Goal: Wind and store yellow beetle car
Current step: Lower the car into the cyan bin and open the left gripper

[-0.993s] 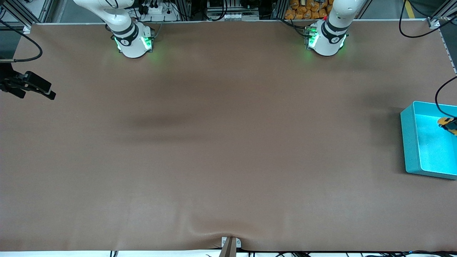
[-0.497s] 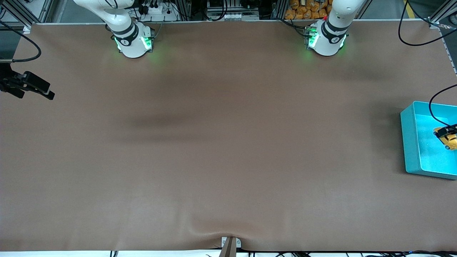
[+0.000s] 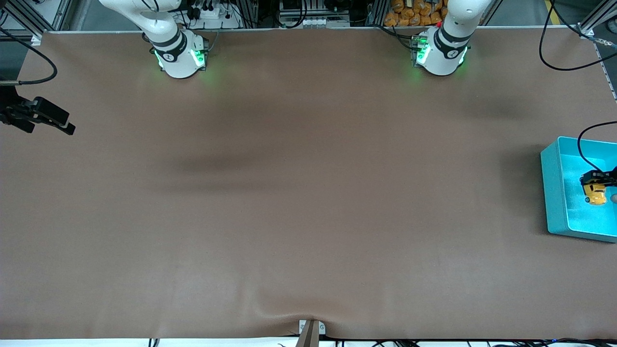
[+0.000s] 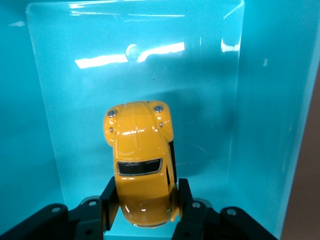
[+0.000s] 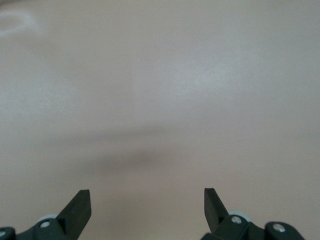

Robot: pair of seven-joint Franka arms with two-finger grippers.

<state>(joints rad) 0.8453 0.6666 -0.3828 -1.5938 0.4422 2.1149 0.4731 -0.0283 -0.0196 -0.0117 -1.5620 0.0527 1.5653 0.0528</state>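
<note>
The right gripper (image 3: 67, 127) waited with its fingers spread wide and empty over the table (image 3: 308, 193) at the right arm's end. At the left arm's end, the left gripper (image 3: 597, 185) hung inside the teal bin (image 3: 554, 193), clamped on the car (image 3: 596, 195) by its sides, over the bin floor.

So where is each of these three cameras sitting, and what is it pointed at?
Front view: high across the table, facing both arms' bases.
Left wrist view: on the left arm, looking down into the teal bin; left gripper holds the yellow car.
Right wrist view: on the waiting right arm, over bare table; right gripper open.
Shared: front and left wrist views show car and bin.
</note>
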